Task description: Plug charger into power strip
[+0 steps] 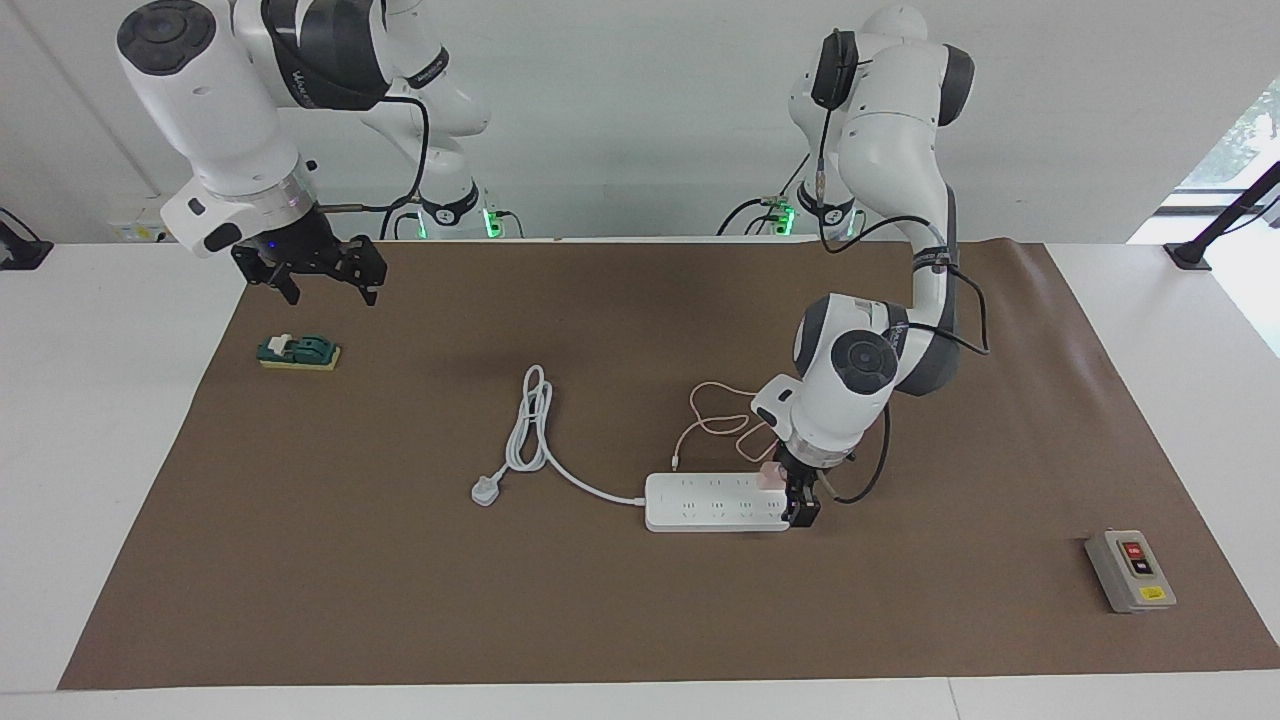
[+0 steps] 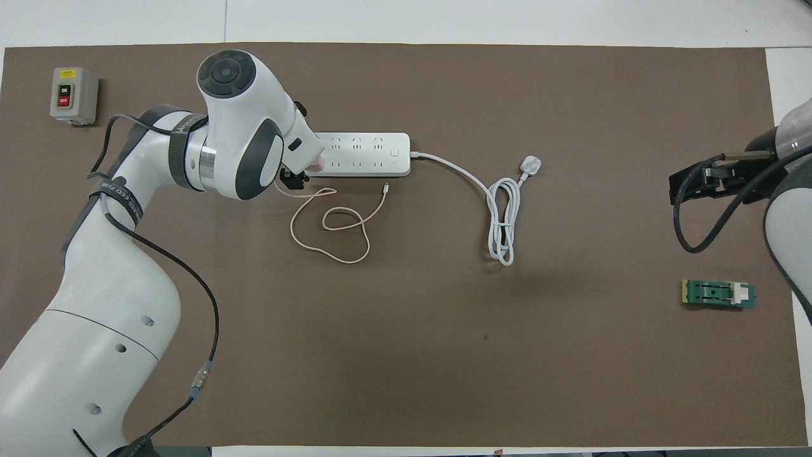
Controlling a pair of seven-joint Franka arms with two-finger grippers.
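Note:
The white power strip (image 1: 710,503) (image 2: 365,154) lies flat mid-table. The small pink charger (image 1: 769,477) (image 2: 317,165) stands on the strip's top, at the end toward the left arm, in the row nearer the robots. Its thin pink cable (image 1: 715,415) (image 2: 330,222) loops on the mat nearer the robots. My left gripper (image 1: 803,510) (image 2: 293,183) is low at that same end of the strip, right beside the charger, open and holding nothing. My right gripper (image 1: 320,280) (image 2: 688,187) waits open in the air at the right arm's end of the table.
The strip's thick white cord runs to a white three-pin plug (image 1: 485,491) (image 2: 530,165). A green block (image 1: 298,352) (image 2: 719,294) lies under the right gripper's area. A grey box with red and black buttons (image 1: 1130,570) (image 2: 74,95) sits at the left arm's end.

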